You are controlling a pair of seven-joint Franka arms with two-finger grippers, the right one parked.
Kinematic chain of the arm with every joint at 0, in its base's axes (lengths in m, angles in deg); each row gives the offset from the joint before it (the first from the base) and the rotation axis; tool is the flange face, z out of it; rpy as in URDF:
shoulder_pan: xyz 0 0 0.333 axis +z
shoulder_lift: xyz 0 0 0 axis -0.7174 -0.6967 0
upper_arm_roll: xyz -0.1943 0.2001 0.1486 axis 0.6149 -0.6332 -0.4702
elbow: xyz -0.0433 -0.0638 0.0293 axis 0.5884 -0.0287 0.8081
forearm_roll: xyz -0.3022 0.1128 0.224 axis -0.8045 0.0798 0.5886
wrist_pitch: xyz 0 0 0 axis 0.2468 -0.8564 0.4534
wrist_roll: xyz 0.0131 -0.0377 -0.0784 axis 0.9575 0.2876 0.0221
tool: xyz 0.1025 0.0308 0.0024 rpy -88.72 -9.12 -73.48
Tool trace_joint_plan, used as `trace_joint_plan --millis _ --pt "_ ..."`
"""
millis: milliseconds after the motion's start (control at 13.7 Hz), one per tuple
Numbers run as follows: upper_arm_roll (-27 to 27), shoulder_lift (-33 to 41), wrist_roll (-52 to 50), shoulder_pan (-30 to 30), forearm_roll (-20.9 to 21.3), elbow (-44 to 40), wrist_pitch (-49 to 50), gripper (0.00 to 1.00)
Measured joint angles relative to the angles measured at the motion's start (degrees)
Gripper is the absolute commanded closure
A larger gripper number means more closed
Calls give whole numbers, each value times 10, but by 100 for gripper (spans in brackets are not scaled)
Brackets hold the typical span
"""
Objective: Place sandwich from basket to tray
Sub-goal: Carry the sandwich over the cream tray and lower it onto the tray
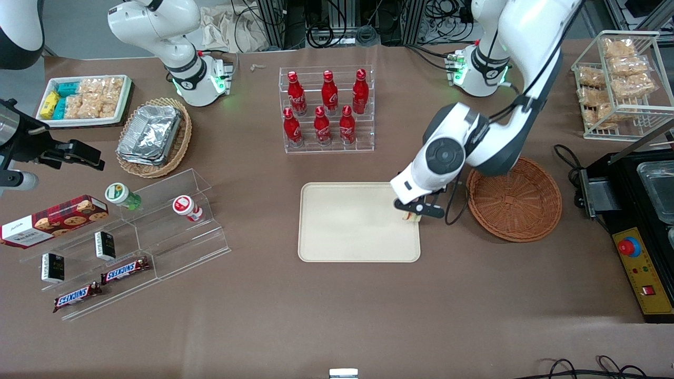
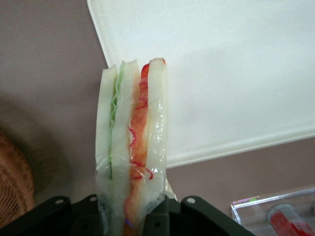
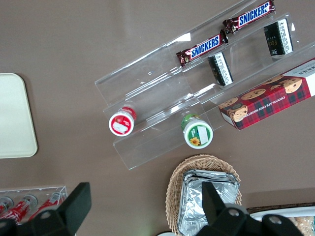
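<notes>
The tray [image 1: 358, 226] is set on the table [image 1: 316, 316] between the stepped display stand [image 1: 131, 237] and the basket [image 1: 515, 200], which is placed toward the working arm's end. The bottle rack [image 1: 326, 110] is found farther from the front camera than the tray. The gripper [image 1: 416, 211] is held above the tray's edge nearest the basket, and the sandwich [image 2: 132, 147] is clamped upright in it, over the tray's corner and well apart from the basket.
</notes>
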Motion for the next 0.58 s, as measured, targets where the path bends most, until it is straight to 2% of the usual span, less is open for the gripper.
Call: trace_joint_plan --millis 437,583 --pt "0 -98 -66 -15 67 -32 -29 100" --pt "0 -114 -76 -19 73 -38 -43 100"
